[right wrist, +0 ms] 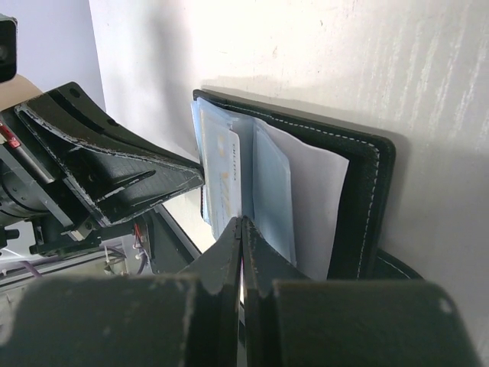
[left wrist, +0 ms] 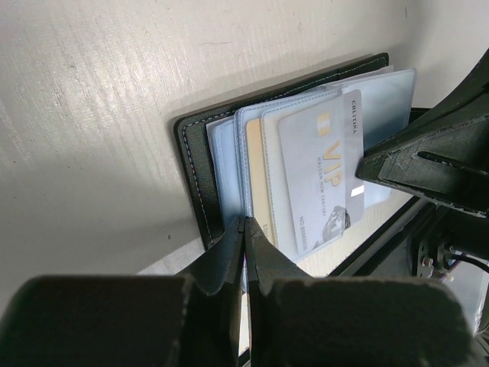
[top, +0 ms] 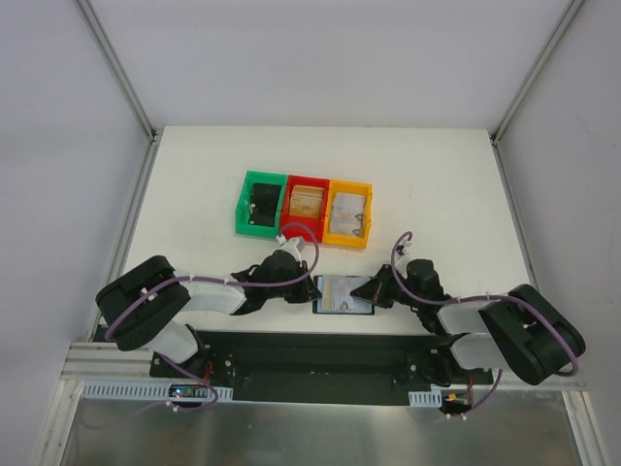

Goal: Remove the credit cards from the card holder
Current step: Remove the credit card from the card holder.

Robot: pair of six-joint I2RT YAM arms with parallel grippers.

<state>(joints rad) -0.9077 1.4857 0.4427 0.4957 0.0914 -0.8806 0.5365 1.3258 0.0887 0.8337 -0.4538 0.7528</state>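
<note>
The card holder (top: 343, 296) lies open on the table between my two grippers. In the left wrist view it (left wrist: 192, 164) shows bluish sleeves holding a pale grey VIP card (left wrist: 321, 168) and a tan-gold card (left wrist: 255, 164). My left gripper (left wrist: 246, 222) is shut, its tips at the seam between a sleeve and the tan-gold card. My right gripper (right wrist: 241, 222) is shut, its tips at the edge of the VIP card. I cannot tell whether either pinches anything. In the top view the left gripper (top: 309, 288) and right gripper (top: 378, 289) flank the holder.
Three bins stand behind the holder: a green bin (top: 245, 199) with a chunky black object, a red bin (top: 307, 181) with a tan card (top: 307, 204), and a yellow bin (top: 349, 184) with a pale card (top: 347, 214). The arms' black base rail (top: 320, 354) runs along the near edge.
</note>
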